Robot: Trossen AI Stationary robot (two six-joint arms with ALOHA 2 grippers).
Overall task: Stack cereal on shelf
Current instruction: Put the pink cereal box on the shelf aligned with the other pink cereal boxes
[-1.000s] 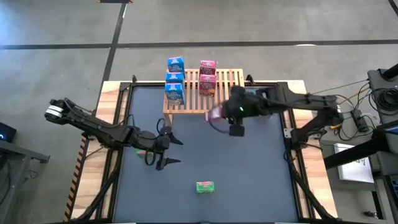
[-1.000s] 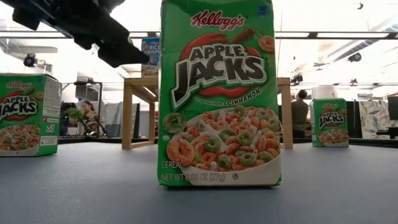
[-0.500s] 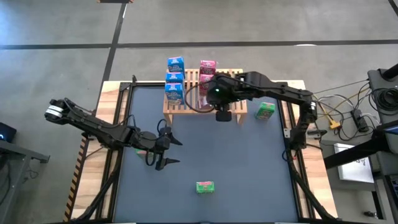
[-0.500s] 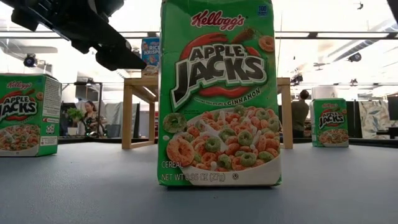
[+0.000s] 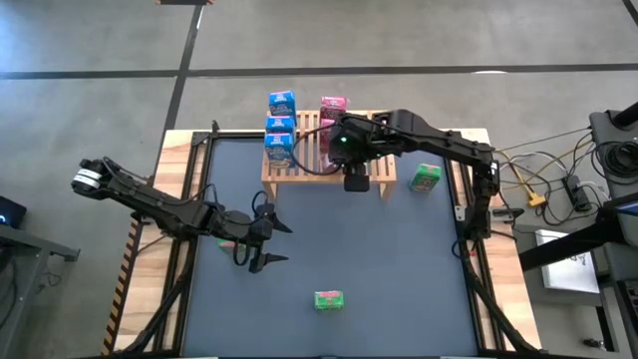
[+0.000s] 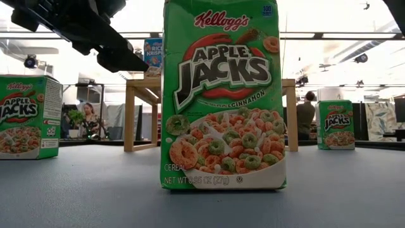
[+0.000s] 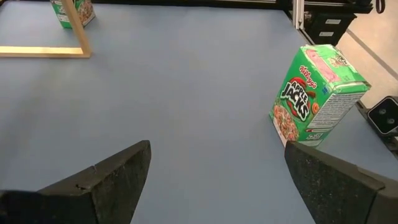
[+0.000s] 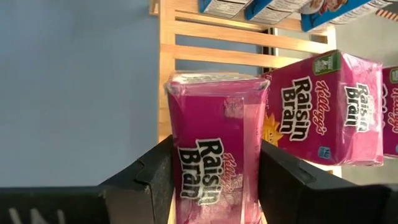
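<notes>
The light-wood shelf [image 5: 371,128] stands at the table's far middle. Three blue cereal boxes [image 5: 280,126] sit in a row on its left part, and two pink cereal boxes are farther back. My right gripper [image 5: 339,142] hangs over the shelf's middle, shut on another pink Raisin Bran box [image 8: 214,168]. Green Apple Jacks boxes stand on the table: one near the front [image 5: 328,298], one right of the shelf [image 5: 426,178], one at the left [image 6: 28,117]. My left gripper [image 7: 217,180] waits open above the table's left, with nothing between its fingers. My right gripper pinches the pink box between its two fingers, one finger [image 8: 152,177] on each of two opposite faces [image 8: 175,155]. The fingers slant down toward the table's left. The box's far end [image 8: 214,84] is over the slats; whether the box rests on the shelf I cannot tell.
Bare grey tabletop [image 5: 399,269] lies between the shelf and the front green box. The shelf's right part [image 5: 379,150] holds no box. The wooden table border and metal frame [image 5: 464,199] run along the sides. People and desks show in the room behind.
My right gripper has carried the pink box from above the table, just off the shelf's near edge, toward the far left, over the shelf's middle. This uncovered the green box right of the shelf. In the last half second it has hardly moved.
</notes>
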